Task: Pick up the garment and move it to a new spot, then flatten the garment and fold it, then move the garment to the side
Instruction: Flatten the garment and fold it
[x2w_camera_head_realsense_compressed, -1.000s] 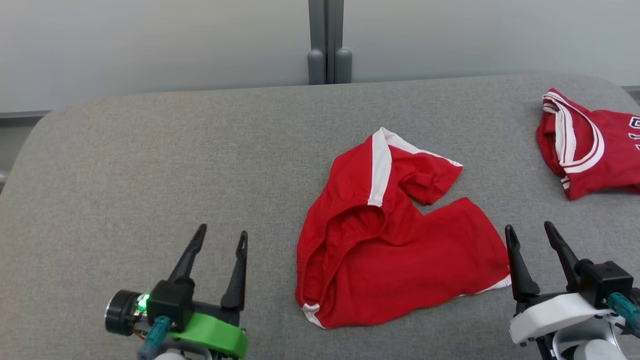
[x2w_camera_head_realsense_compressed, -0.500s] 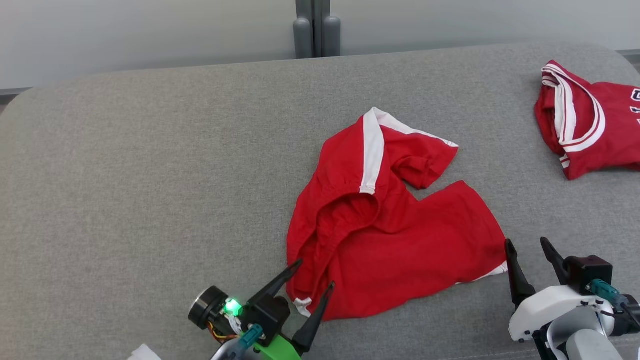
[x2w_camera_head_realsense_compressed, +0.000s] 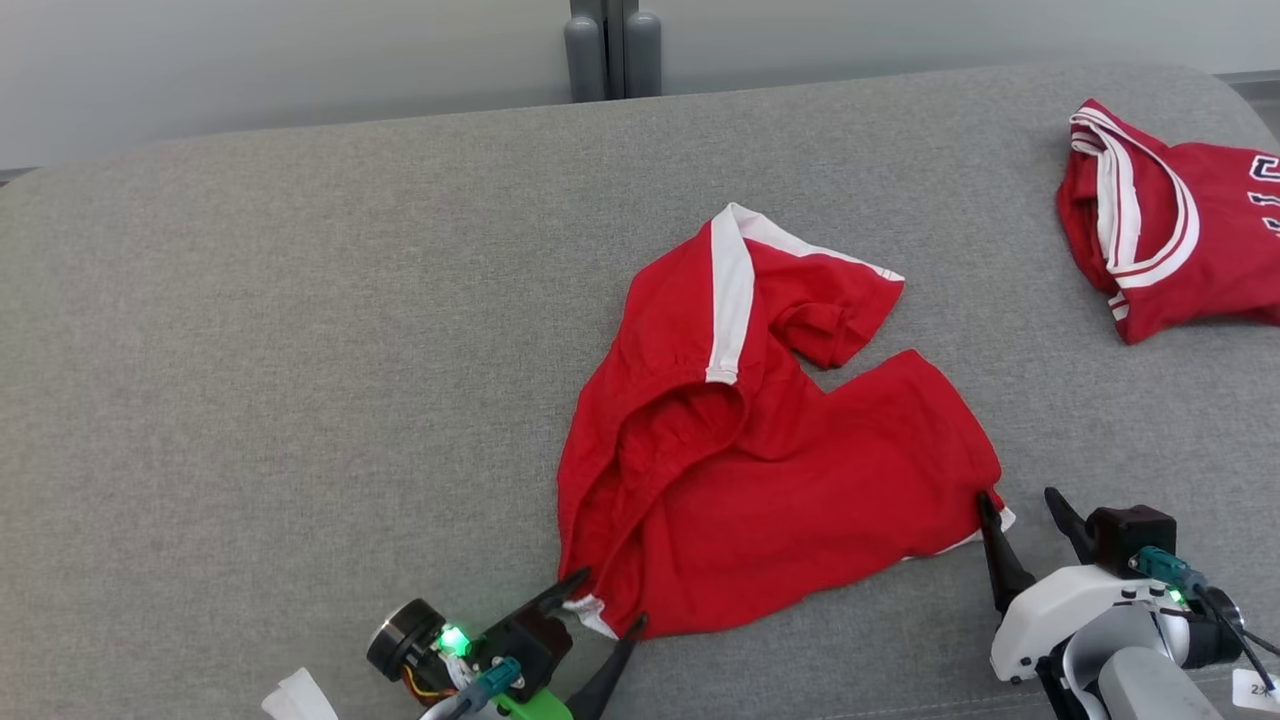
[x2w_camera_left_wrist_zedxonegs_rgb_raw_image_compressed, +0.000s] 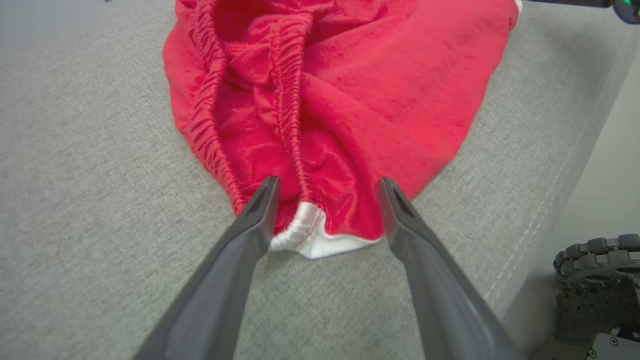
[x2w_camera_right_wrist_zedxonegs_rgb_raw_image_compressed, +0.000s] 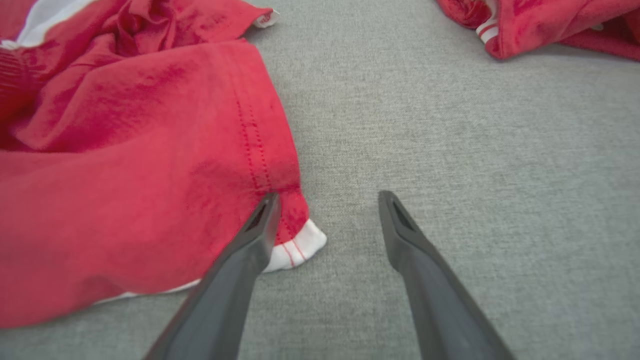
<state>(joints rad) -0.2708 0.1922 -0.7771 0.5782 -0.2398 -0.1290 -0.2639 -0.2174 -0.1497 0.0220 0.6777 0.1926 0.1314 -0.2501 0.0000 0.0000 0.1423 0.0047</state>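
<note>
Head view gave me the whole layout: the red garment (x2w_camera_head_realsense_compressed: 770, 470) lay crumpled on the grey cushion (x2w_camera_head_realsense_compressed: 300, 350), a little toward 4 o'clock of its middle, unfolded and with no part lifted. From that I judged the task barely begun. The pickup, the move, the flattening, the folding and the setting aside were all left to do.

My left gripper (x2w_camera_head_realsense_compressed: 612, 598) sat at the garment's 7 o'clock corner with its jaws spread wide. In the left wrist view the white-trimmed corner (x2w_camera_left_wrist_zedxonegs_rgb_raw_image_compressed: 310, 235) lay between the two fingers, not pinched. My right gripper (x2w_camera_head_realsense_compressed: 1018, 497) stood at the garment's 4 o'clock corner, just as wide and holding nothing. In the right wrist view one finger sat at the hem corner and the other over bare cushion. A second red jersey (x2w_camera_head_realsense_compressed: 1170, 230) lay well apart at 2 o'clock. I reckoned that closing on both corners was the step in hand.
</note>
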